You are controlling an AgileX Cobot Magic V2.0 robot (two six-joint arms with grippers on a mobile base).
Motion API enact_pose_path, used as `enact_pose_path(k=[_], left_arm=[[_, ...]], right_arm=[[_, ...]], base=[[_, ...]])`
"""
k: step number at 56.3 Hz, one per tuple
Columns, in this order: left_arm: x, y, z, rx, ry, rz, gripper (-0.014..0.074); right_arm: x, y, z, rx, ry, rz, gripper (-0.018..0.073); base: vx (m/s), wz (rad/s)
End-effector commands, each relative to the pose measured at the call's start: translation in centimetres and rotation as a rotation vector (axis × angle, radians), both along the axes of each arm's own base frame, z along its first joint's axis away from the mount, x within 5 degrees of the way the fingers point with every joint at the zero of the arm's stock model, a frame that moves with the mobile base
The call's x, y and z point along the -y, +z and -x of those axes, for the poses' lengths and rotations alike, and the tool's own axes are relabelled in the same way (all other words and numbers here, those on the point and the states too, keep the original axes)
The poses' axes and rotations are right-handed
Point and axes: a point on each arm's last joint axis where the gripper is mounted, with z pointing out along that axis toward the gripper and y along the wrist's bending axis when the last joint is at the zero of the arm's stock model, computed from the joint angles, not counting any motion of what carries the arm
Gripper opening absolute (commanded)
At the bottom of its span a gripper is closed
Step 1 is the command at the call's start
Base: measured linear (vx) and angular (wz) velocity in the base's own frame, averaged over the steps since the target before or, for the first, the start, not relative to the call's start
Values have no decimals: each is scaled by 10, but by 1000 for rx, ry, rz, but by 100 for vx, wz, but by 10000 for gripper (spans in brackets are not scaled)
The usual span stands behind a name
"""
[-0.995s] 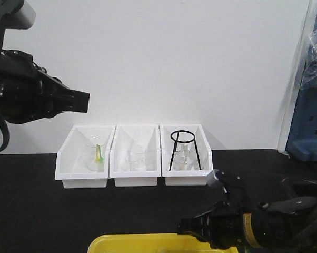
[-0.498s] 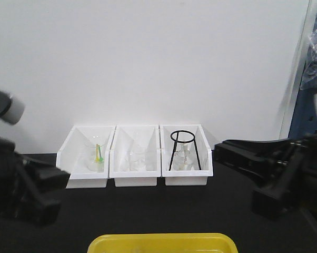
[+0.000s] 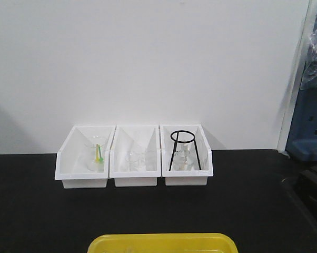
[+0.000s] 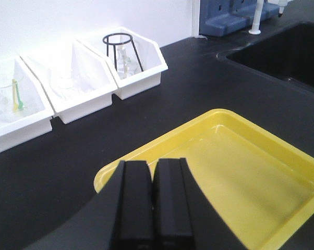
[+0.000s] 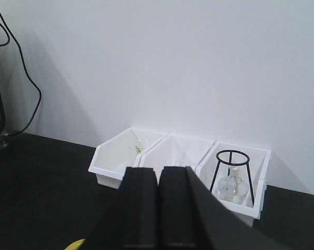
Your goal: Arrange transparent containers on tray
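Observation:
The yellow tray (image 3: 164,241) lies at the table's front edge, and only its far rim shows in the exterior view. In the left wrist view the tray (image 4: 251,177) looks bare inside. My left gripper (image 4: 153,162) is shut with nothing between its fingers, well above the table at the tray's left side. My right gripper (image 5: 158,169) is also shut and empty, facing the white bins from a distance, with a sliver of the tray (image 5: 76,244) at its lower left. The transparent containers are in the white bins. Only my right arm shows in the exterior view.
Three white bins stand side by side against the back wall. The left bin (image 3: 69,163) holds a beaker with green sticks, the middle bin (image 3: 135,179) small glassware, the right bin (image 3: 186,179) a flask under a black ring stand (image 3: 184,136). A sink recess (image 4: 287,47) lies to the right.
The left arm has pulled out of the exterior view and the right to its right edge: the left was raised at the left, the right was low by the tray. The bins and tray have not moved.

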Motion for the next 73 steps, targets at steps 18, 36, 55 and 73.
enact_pose_path(k=[18, 36, 55, 73], left_arm=[[-1, 17, 0, 99, 17, 70, -8], [-10, 10, 1, 225, 49, -98, -6], [-50, -23, 44, 369, 332, -133, -6], [-53, -29, 50, 406, 348, -161, -6]], right_arm=[[4, 9, 0, 46, -39, 22, -13], [4, 9, 0, 46, -39, 22, -13], [3, 9, 0, 45, -33, 23, -13], [3, 9, 0, 45, -29, 24, -13]], base=[[0, 0], [0, 0], [0, 0], [0, 0]])
